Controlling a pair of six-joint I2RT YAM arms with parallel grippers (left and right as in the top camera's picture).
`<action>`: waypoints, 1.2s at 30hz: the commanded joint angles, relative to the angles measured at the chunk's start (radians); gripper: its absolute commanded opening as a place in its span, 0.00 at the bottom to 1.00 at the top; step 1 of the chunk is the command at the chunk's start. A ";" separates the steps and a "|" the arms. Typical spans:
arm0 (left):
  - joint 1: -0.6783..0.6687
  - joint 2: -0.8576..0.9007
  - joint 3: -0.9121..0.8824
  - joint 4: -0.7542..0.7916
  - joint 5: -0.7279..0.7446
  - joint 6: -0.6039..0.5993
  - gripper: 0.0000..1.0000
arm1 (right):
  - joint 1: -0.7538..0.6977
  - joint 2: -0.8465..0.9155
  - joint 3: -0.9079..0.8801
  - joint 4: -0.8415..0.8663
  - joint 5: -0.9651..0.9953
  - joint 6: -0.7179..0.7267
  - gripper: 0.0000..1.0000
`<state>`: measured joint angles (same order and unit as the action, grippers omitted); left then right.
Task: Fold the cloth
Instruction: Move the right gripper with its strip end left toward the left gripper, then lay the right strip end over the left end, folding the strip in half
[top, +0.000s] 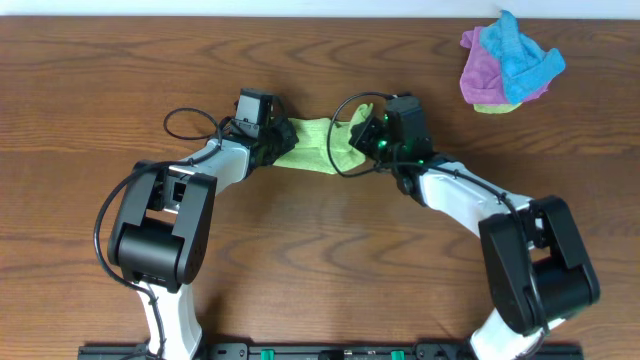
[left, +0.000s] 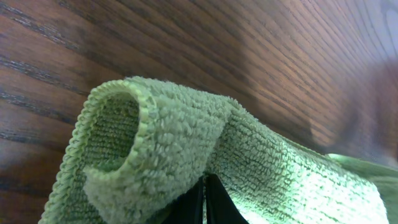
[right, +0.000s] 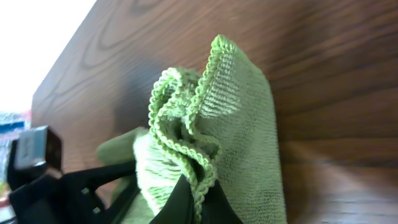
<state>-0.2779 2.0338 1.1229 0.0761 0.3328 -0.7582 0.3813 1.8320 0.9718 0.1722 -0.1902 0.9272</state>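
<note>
The cloth (top: 312, 148) is stretching left to right between the two arms at the far middle of the counter (top: 320, 260), so its long axis is running straight across the scene. The left fingers (left: 211, 210) are pinching its left end, closed down on it, with the hemmed edge curling over them in a loop. The right fingers (right: 177, 208) are clamping the bunched right end, closed on several gathered layers. Each arm is gripping its own nearer end, so the fold is probably depending on carrying one end along that line toward the other. The purple and blue cloths (top: 510, 62) are sitting well apart, far right.
</note>
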 joint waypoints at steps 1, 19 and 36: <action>0.003 0.023 0.003 -0.019 -0.055 0.019 0.06 | 0.031 -0.036 0.033 0.001 -0.001 -0.024 0.02; 0.024 0.012 0.006 -0.019 -0.050 0.056 0.06 | 0.117 -0.037 0.131 -0.012 0.003 -0.063 0.01; 0.043 -0.118 0.008 -0.114 -0.113 0.161 0.06 | 0.169 -0.037 0.137 -0.050 0.051 -0.116 0.01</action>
<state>-0.2443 1.9385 1.1225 -0.0124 0.2680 -0.6315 0.5411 1.8179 1.0847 0.1238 -0.1581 0.8288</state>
